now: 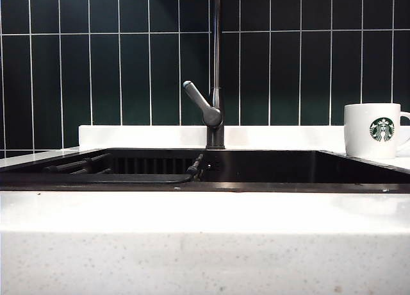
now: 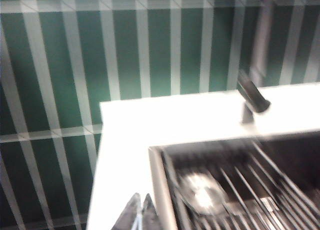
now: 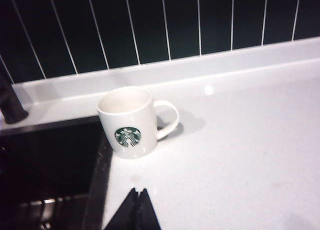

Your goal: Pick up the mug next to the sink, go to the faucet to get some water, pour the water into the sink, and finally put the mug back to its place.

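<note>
A: Tabletop (image 1: pixel 192 237) first: white speckled stone, wide and bare on the right. Sink (image 1: pixel 269 170) sunk in the middle, dark rim along its edge.

B: Progress?

A: I judge nothing done yet. Faucet (image 1: pixel 216 83) stands behind the sink; no water seen running. Mug (image 3: pixel 131 122) sits upright just beside the sink's right edge, handle turned away from the basin.

B: End effectors?

A: Left end effector (image 2: pixel 140 215) pressed together, empty, above the sink's left corner. Right end effector (image 3: pixel 136 210) pressed together, empty, near the mug, open room around it.
</note>
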### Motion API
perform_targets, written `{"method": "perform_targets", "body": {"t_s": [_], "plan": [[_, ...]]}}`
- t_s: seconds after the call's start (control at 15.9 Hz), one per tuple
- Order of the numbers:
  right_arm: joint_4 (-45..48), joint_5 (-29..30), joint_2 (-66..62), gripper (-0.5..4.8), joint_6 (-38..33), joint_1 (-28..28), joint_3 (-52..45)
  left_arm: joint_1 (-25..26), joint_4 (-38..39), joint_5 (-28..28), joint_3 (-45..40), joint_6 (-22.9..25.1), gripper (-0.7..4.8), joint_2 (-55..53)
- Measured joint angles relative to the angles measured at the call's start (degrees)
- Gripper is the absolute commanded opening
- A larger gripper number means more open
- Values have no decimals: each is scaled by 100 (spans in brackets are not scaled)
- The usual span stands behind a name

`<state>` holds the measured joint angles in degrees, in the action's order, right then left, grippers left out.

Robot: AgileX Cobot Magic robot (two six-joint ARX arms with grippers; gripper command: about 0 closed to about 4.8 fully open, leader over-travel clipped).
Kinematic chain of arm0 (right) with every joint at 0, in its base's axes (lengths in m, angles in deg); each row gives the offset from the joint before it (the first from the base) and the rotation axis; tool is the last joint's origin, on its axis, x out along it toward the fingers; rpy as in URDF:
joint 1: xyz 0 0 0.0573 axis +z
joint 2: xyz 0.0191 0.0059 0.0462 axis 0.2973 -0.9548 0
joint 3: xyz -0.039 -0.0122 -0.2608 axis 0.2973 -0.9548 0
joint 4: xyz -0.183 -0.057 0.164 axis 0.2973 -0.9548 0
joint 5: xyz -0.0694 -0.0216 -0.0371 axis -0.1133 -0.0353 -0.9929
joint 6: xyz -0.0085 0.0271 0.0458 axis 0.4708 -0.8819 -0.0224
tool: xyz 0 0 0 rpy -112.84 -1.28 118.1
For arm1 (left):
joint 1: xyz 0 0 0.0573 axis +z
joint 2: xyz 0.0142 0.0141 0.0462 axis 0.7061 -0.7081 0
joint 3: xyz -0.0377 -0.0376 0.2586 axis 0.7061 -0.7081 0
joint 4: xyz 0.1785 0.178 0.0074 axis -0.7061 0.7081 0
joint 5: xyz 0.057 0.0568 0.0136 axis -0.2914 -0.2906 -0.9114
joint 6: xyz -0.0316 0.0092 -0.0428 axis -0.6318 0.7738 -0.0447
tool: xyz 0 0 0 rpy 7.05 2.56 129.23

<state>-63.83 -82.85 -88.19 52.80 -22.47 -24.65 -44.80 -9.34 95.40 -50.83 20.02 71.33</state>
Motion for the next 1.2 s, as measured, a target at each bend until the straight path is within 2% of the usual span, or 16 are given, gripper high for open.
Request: {"method": "perform_targets", "body": {"t_s": [0.13, 0.32, 0.44, 0.57, 0.63, 0.69, 0.76, 0.88, 1.01, 1.07, 1.2], "plan": [[-181, -13, -675, -1, 282, 2, 470, 0, 70, 219, 251, 7, -5, -603], [-173, -7, -1709, -1, 481, 48, 1025, 0, -415, 284, 660, -11, -5, -1515], [-94, -2, -2251, 0, 494, 70, 1272, 0, -481, 570, 977, -13, -5, -2218], [-48, 9, -2929, 89, 485, 70, 1460, -2, -833, 621, 1108, -15, 3, -2616], [-39, 17, -3042, 124, 481, 72, 1510, -4, -1163, 627, 1121, -15, 59, -2704], [111, -24, -3222, 128, 470, 72, 1556, -4, -1499, 627, 1150, -50, 63, -2852], [302, -164, -3458, 128, 476, 66, 1556, -4, -1561, 638, 1152, -160, 63, -3040], [684, -238, -3930, 160, 726, -7, 1547, -4, -1569, 632, 1150, -391, 63, -3709], [1209, -251, -4363, 182, 876, -2, 1550, -4, -1683, 787, 1141, -407, 76, -4170], [1515, -264, -4669, 182, 922, -2, 1550, -4, -1980, 870, 1152, -404, 93, -4505], [2159, -271, -5213, 181, 1080, -11, 1550, -4, -2549, 883, 1150, -404, 94, -4830]]}}
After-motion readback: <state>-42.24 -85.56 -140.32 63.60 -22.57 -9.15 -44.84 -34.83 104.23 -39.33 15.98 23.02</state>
